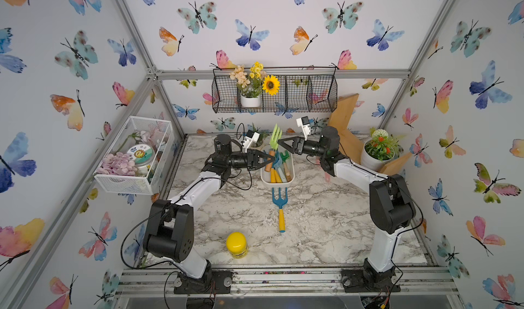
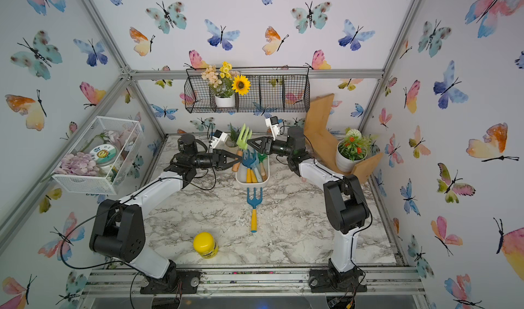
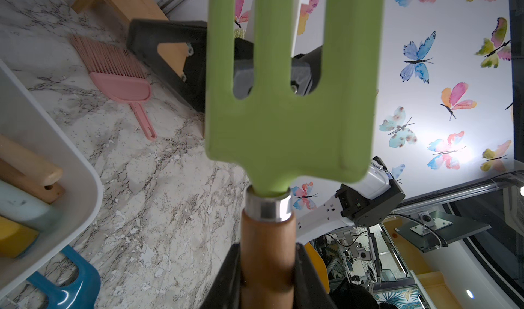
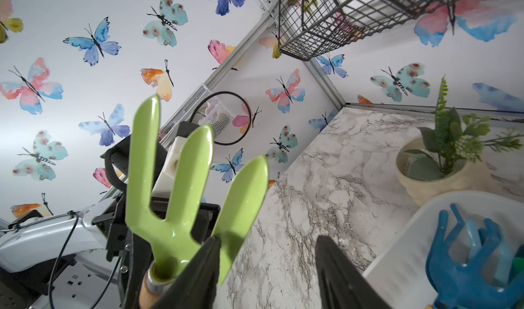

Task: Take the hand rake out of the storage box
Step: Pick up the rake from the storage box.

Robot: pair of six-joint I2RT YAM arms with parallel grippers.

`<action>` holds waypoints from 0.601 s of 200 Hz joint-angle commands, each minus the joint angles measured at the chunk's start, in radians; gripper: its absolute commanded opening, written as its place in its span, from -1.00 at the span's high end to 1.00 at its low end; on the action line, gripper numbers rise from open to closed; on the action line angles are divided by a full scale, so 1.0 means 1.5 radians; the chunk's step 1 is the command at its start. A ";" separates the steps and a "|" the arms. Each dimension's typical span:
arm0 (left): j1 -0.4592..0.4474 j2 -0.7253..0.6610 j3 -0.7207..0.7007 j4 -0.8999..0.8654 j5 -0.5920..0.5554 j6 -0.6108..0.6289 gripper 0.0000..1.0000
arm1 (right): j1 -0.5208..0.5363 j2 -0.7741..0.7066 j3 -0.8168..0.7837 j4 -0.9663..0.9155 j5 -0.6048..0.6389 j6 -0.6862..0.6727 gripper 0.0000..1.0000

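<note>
Though right fingers (image 4: 337, 270) apart beside its tines — hand rake (image 3: 289, 129) clamped in left fingers (image 3: 226, 282)

It was a robot test cell in a lab, dressed as a garden corner. Aluminium frame bars (image 1: 283, 73) carried butterfly-papered panels (image 1: 283, 24) around a marble-look tabletop (image 1: 326, 222). At 6 o'clock, both arm bases (image 1: 195, 276) sat bolted to a metal rail (image 1: 283, 277). At 12 o'clock hung a black wire basket (image 1: 297, 95) with flowers (image 1: 249, 78); mid-table, the storage box (image 1: 277, 184) held garden tools (image 1: 276, 168). The left wrist view showed other equipment (image 3: 354, 253) outside.
</note>
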 commanded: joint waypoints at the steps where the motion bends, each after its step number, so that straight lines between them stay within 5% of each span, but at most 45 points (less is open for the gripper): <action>1: -0.006 0.011 0.005 0.056 0.023 -0.020 0.88 | 0.008 0.008 0.010 0.089 -0.049 0.034 -0.16; 61: -0.006 0.024 -0.007 0.145 0.027 -0.087 0.90 | 0.009 0.012 -0.009 0.152 -0.096 0.067 0.05; 120: -0.006 0.032 -0.006 0.143 0.018 -0.095 0.81 | 0.009 0.012 -0.014 0.147 -0.087 0.074 0.56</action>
